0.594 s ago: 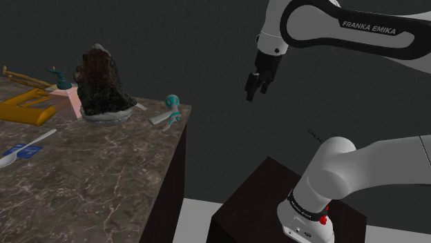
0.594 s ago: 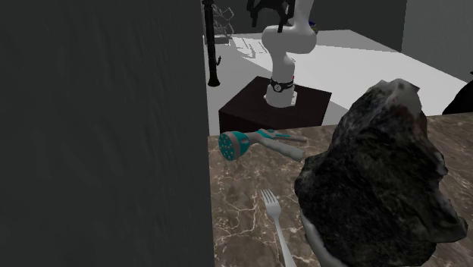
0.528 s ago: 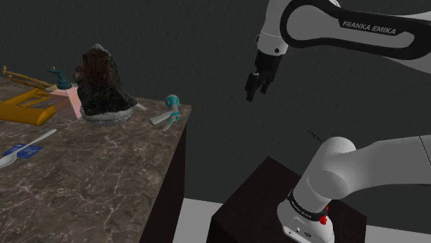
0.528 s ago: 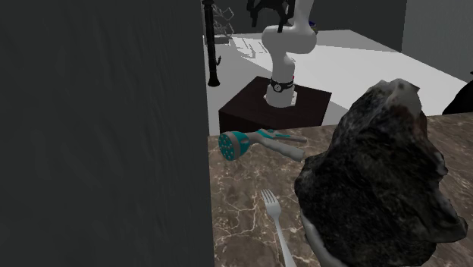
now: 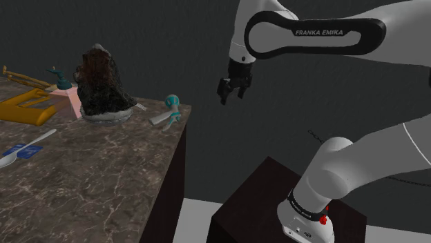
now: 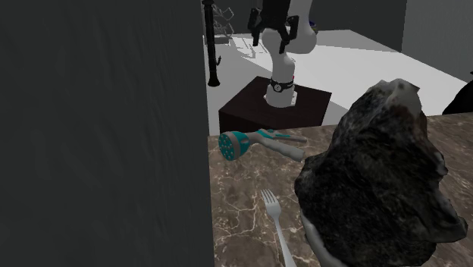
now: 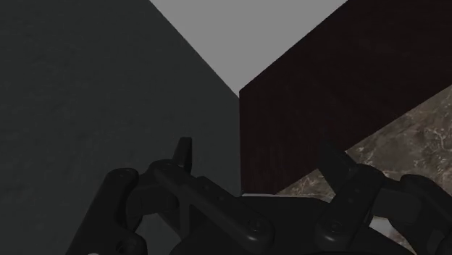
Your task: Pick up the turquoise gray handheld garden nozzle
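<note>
The garden nozzle (image 5: pixel 170 110) has a round turquoise head and a pale grey handle. It lies on its side at the corner of the marble counter (image 5: pixel 103 179), close to the edge. In the second exterior view the nozzle (image 6: pixel 246 142) points its head toward the dark wall. My gripper (image 5: pixel 231 92) hangs in the air off the counter's side, above the nozzle's height and well apart from it. Its fingers stand apart with nothing between them, as the gripper (image 6: pixel 271 35) also shows from across the counter. From the gripper (image 7: pixel 259 156), the counter's dark side and a strip of marble (image 7: pixel 406 138) lie ahead.
A big dark rock (image 5: pixel 102 83) on a plate stands left of the nozzle in the shoulder view, with a fork (image 6: pixel 277 220) beside it. An orange tray (image 5: pixel 27 107) and a spoon (image 5: pixel 24 148) lie farther along. The dark stand (image 5: pixel 276 200) is below the arm. A dark wall (image 6: pixel 98 129) borders the counter.
The arm has swung toward the shoulder view's left, bringing the gripper nearer the counter's corner and a little lower. The nozzle has not moved.
</note>
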